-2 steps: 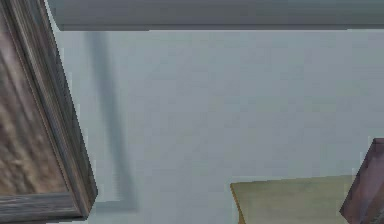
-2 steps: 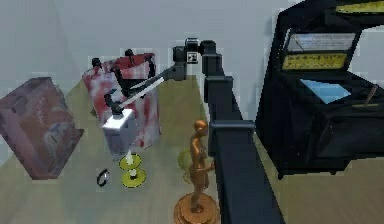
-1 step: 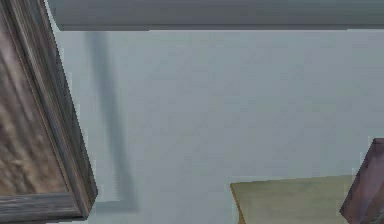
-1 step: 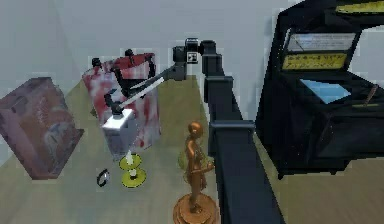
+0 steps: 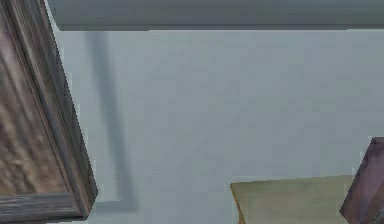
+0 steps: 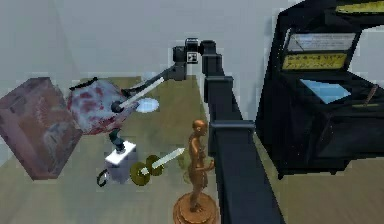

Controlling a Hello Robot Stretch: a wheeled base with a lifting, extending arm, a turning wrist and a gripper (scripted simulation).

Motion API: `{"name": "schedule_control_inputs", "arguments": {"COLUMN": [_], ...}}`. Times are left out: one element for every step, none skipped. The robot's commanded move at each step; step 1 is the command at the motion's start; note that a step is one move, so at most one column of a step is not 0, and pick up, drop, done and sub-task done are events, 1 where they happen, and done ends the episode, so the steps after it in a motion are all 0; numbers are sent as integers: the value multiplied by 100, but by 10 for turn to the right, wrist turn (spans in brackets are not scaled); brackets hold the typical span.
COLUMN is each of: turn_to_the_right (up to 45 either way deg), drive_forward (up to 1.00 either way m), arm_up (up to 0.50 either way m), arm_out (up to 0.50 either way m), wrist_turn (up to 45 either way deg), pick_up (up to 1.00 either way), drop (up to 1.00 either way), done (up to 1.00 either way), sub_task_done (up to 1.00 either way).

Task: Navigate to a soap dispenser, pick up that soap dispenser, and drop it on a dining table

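Bronze statue point(image 6: 195, 165) nearest, on tan table point(image 6: 60, 205). Beyond it, small white dark-topped object point(image 6: 121, 158), possibly soap dispenser, on tabletop. Farther out, gripper point(image 6: 127, 104) by mottled red ball point(image 6: 92, 108). Jaw spread, any hold: cannot tell.

Just left of the bronze statuette point(image 6: 197, 165), gold pieces point(image 6: 150, 168) and a small white item point(image 6: 122, 160) crowd the worktop point(image 6: 60, 198). Farther left and beyond, a mottled red lump point(image 6: 92, 105) and a brown box point(image 6: 38, 125) block passage. The statuette's near left is bare. Right of it stand the arm's bar point(image 6: 238, 150) and a black cabinet point(image 6: 320, 90).
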Motion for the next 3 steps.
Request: {"name": "schedule_control_inputs", "arguments": {"turn_to_the_right": [0, 0, 0], "drive_forward": [0, 0, 0], "arm_up": [2, 0, 0], "arm_out": [0, -8, 0], "wrist_turn": [0, 0, 0], "pick_up": [0, 0, 0], "drop": [0, 0, 0], "done": [0, 0, 100], "sub_task_done": [0, 0, 0]}}
